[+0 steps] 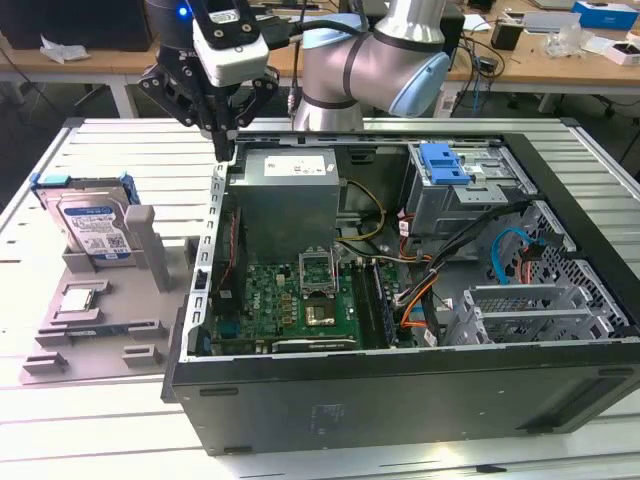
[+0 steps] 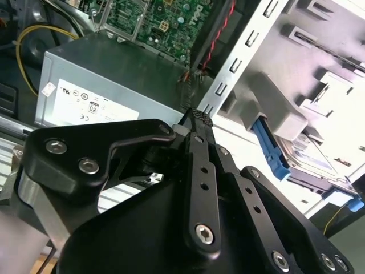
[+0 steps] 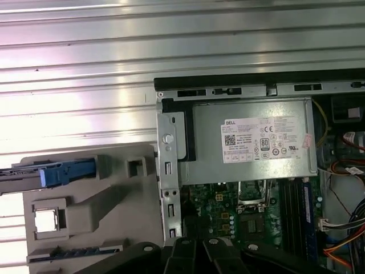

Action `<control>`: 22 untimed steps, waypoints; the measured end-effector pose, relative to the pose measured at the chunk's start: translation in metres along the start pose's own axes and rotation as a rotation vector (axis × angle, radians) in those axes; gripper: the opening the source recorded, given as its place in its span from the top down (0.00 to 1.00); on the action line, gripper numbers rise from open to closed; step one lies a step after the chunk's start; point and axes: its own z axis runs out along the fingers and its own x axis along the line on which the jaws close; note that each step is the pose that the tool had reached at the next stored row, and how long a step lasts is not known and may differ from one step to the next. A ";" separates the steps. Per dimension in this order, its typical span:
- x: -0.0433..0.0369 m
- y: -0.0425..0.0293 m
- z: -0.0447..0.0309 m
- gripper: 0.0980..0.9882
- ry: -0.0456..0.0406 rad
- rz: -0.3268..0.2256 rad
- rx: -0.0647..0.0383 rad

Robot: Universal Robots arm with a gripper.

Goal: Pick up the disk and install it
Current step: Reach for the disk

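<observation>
Slotted metal table (image 1: pixel 90 440), open computer case (image 1: pixel 400 400) on top. The gripper (image 1: pixel 226 140) hovers over the case's rear corner, pinched shut on nothing. The disk (image 1: pixel 95 225) stands upright in the grey fixture (image 1: pixel 130 310), well apart at the exterior view's left: not yet picked up or installed.

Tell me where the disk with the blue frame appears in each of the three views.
Exterior view: the disk stands upright in the grey holder, on the exterior view's left, outside the computer case.
Second wrist view: the disk sits in that holder, beyond the case's perforated edge.
First wrist view: the disk is edge-on, beside the case.
Shared landmark: the power supply with the white label.
</observation>
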 end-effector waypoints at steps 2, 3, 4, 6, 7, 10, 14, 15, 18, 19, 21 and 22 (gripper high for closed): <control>0.0043 -0.0003 -0.0001 0.99 0.0000 0.000 0.000; 0.0057 -0.0004 -0.0001 0.99 0.0000 0.000 0.000; 0.0074 -0.0006 -0.0002 0.99 0.0000 0.000 0.000; 0.0104 -0.0008 -0.0003 0.99 0.0000 0.000 0.000; 0.0117 -0.0009 -0.0003 0.99 -0.0001 0.000 0.000; 0.0189 -0.0014 -0.0005 0.99 0.0000 0.000 0.000; 0.0265 -0.0020 -0.0007 0.99 0.0000 0.000 0.000; 0.0273 -0.0020 -0.0007 0.99 0.0000 0.000 0.000; 0.0323 -0.0024 -0.0008 0.99 0.0000 0.000 0.000; 0.0333 -0.0025 -0.0008 0.99 0.0000 0.000 0.000; 0.0354 -0.0026 -0.0009 0.99 0.0000 0.000 0.000; 0.0365 -0.0027 -0.0009 0.99 -0.0001 0.000 0.000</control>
